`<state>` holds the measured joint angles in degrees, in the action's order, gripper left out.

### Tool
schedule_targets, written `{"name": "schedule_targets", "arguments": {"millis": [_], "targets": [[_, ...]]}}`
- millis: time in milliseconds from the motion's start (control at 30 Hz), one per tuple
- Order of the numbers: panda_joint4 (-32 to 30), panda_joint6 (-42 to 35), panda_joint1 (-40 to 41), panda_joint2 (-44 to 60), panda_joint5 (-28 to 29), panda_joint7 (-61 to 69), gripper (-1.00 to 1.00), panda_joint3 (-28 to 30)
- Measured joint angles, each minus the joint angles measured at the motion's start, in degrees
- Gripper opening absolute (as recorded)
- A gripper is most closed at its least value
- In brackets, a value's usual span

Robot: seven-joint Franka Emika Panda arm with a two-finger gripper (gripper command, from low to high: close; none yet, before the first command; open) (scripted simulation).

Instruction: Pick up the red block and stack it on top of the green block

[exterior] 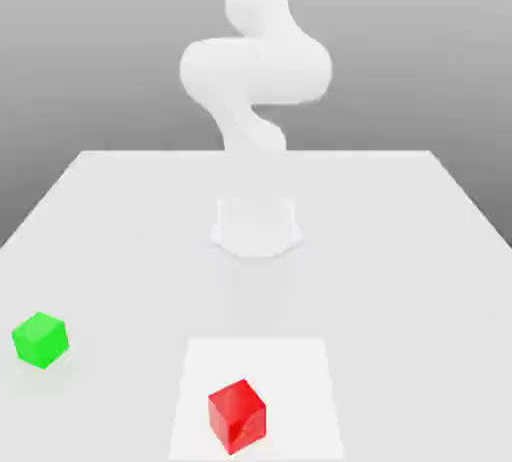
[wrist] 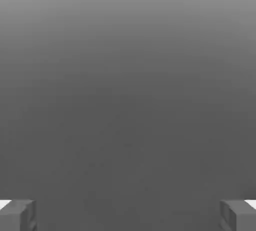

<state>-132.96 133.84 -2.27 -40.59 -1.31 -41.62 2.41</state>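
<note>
The red block (exterior: 237, 415) sits on the white table near the front edge, on a slightly brighter square patch. The green block (exterior: 40, 339) rests on the table toward the exterior view's left, apart from the red one. In the hand view my gripper (wrist: 128, 215) is open, its two grey fingertips (wrist: 17, 215) set wide apart with nothing between them, against a plain grey background. The white arm (exterior: 255, 70) rises from its base at the table's middle, far behind both blocks.
The arm's round base (exterior: 256, 225) stands at the middle of the white table (exterior: 400, 250). A lighter square patch (exterior: 300, 370) lies under the red block.
</note>
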Motion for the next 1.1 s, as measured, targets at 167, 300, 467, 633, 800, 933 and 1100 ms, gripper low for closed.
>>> {"name": "schedule_targets", "arguments": {"millis": [167, 300, 467, 633, 800, 933, 1100], "targets": [[-2.41, 4.19, -3.92, 10.82, -3.13, 8.96, 0.0, 4.22], [-4.27, 7.4, -6.26, 19.25, -5.63, 15.95, 0.0, 6.67], [-6.59, 11.43, -7.99, 29.72, -8.19, 24.28, 0.0, 8.42], [-8.98, 15.67, -8.19, 39.83, -8.52, 30.99, 0.0, 8.71], [-11.46, 20.22, -7.82, 49.22, -4.82, 34.81, 0.0, 9.4], [-10.8, 26.37, -6.32, 57.26, -6.86, 37.51, 0.0, 7.48], [-10.25, 29.35, -4.93, 60.95, -8.43, 38.72, -1.0, 5.77]]}}
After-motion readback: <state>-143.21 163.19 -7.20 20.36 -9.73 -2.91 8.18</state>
